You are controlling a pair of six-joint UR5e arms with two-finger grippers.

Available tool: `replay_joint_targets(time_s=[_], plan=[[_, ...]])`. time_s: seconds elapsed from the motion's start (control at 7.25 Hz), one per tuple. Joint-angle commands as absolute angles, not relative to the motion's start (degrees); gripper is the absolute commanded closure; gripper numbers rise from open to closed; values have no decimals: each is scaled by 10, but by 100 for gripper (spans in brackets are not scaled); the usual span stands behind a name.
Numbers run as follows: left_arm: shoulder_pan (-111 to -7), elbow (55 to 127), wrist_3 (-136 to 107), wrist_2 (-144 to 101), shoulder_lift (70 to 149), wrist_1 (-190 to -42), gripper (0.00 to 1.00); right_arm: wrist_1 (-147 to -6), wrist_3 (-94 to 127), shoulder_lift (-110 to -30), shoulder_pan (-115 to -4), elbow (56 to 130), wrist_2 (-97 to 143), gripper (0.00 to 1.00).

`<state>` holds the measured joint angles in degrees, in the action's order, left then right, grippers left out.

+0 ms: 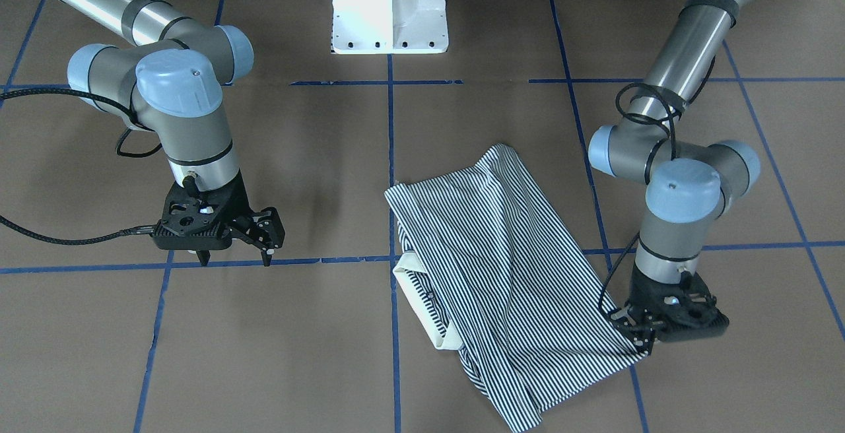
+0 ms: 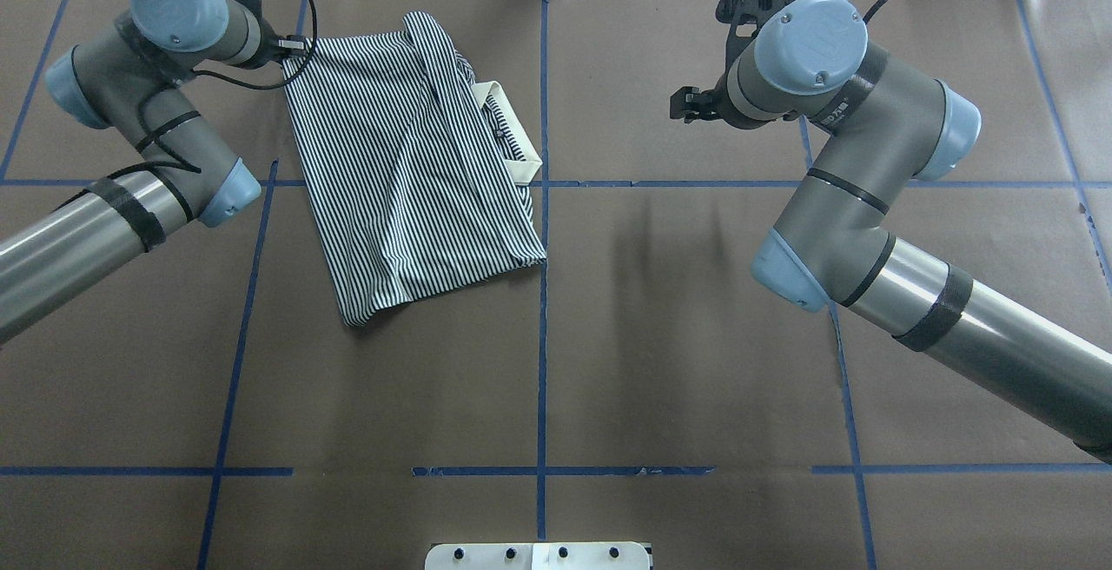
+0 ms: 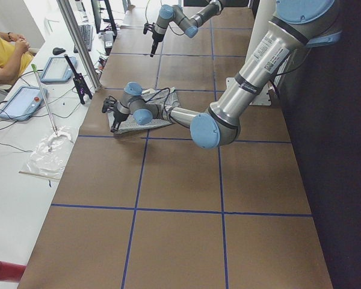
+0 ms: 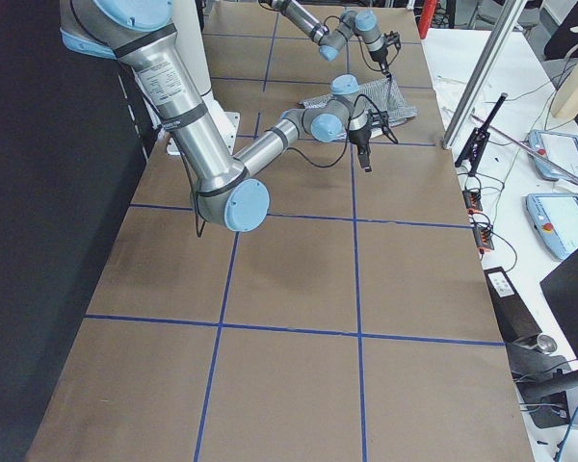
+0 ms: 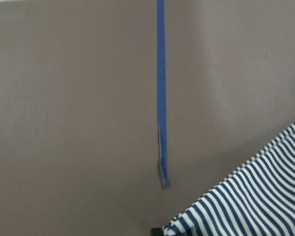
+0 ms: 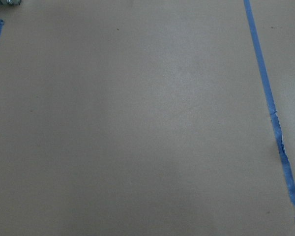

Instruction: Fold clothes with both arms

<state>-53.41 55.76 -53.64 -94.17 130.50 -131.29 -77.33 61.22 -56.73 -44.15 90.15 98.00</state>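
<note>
One striped shirt [image 2: 408, 170] is lying crumpled on the brown table [image 2: 660, 353], sitting at about 10 o'clock from the table's middle in the overhead view. Its upper edge is running close to the far edge of the table. Its cream collar [image 2: 519, 137] is poking out at the shirt's 3 o'clock side, just beside the central blue tape line [image 2: 543, 309].

Two arms are reaching over the table. The left gripper [image 2: 291, 44] is working at the shirt's 11 o'clock corner, low over the table. Its fingers are pinched closed on that corner of the cloth, and the fabric is drawing out to a point there. The left wrist view is showing striped cloth at its lower right edge, with one tape line running up the brown surface beyond it.

The right gripper [image 2: 691, 105] is hanging at about 2 o'clock from the shirt, well apart from it. Its fingers [image 1: 266, 258] are standing spread and pointing down, and they are holding nothing. A broad stretch of brown surface is lying between this gripper and the collar, and more is spreading toward 6 o'clock, down to the one white base [image 2: 537, 556]. The right wrist view is taking in only brown surface and two tape lines.
</note>
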Motion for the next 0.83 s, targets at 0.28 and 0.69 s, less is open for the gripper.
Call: replay_joint_targets(time_s=[0.28, 0.69], plan=[[-572, 509, -413, -953, 1321, -1353, 0, -773, 689, -539, -417, 893, 976, 0], [-600, 587, -371, -1028, 1266, -1369, 0, -677, 903, -377, -362, 703, 935, 25]])
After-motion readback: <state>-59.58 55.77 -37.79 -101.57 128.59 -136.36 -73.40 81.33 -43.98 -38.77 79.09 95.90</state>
